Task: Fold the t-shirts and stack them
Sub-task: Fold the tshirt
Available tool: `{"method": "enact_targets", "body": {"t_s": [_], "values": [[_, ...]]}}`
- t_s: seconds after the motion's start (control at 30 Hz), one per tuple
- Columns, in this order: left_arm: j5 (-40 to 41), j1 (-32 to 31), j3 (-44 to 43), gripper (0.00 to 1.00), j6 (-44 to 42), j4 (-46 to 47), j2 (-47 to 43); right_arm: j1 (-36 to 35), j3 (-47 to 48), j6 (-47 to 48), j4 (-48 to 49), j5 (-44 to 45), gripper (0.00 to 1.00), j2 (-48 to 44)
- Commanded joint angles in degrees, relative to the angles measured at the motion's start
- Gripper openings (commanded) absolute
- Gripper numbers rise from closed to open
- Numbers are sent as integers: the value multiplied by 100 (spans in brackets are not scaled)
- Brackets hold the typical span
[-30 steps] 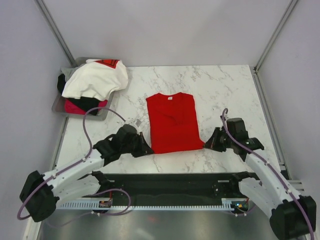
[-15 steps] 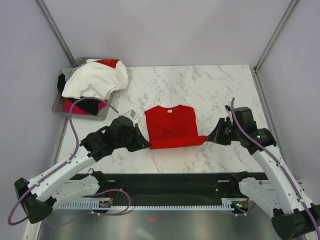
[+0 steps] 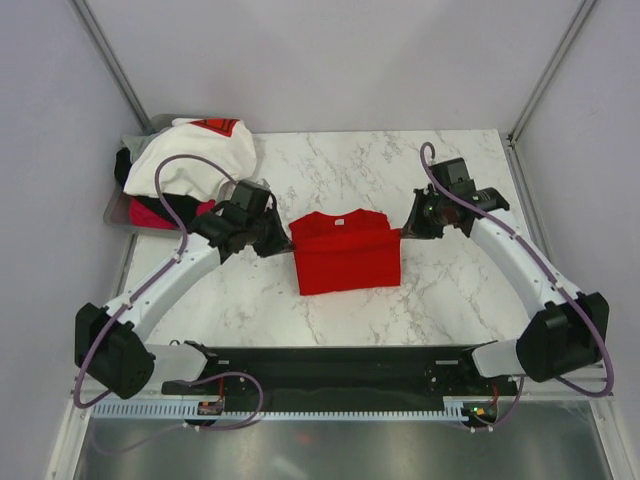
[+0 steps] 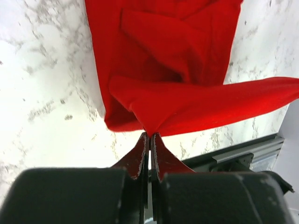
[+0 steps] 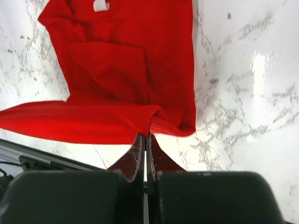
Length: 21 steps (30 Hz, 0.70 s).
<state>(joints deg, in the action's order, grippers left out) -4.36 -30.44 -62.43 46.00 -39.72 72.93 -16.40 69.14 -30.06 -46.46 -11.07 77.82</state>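
At the far left, a grey metal tray (image 3: 113, 214) holds a heap of shirts: a white t-shirt (image 3: 190, 160) with a red mark on top, black cloth (image 3: 122, 166) and magenta-pink cloth (image 3: 148, 213) showing beneath it. Just right of the tray, the left gripper (image 3: 286, 244) has its fingers pressed together on the left corner of the hem of the red t-shirt (image 3: 345, 262). This shirt lies mid-way across the marble table (image 3: 460, 290), sleeves tucked in. Its near hem is lifted and stretched as a band above the body, partway toward the collar. At the right, the right gripper (image 3: 404, 231) pinches the opposite hem corner the same way. Each pinch catches only a small bite of cloth, so a corner could slip free and drop early. If one arm travels further than the other, the fold would likely land skewed. Too much pull between the arms might drag the lower layer and undo the tucked sleeves.
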Motion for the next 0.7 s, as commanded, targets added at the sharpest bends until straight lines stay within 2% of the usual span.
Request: {"method": "enact_targets", "body": {"t_s": [0.0,0.27,0.67], "values": [[-144,467,-322,2,-740,175,318,41,520,299,330,457,0,452],[-434,846,-858,2,-987,545,1636,49,1259,387,664,755,0,1718],[-601,1276,-1684,2,-1251,808,3280,102,2147,466,919,685,0,3397]]}}
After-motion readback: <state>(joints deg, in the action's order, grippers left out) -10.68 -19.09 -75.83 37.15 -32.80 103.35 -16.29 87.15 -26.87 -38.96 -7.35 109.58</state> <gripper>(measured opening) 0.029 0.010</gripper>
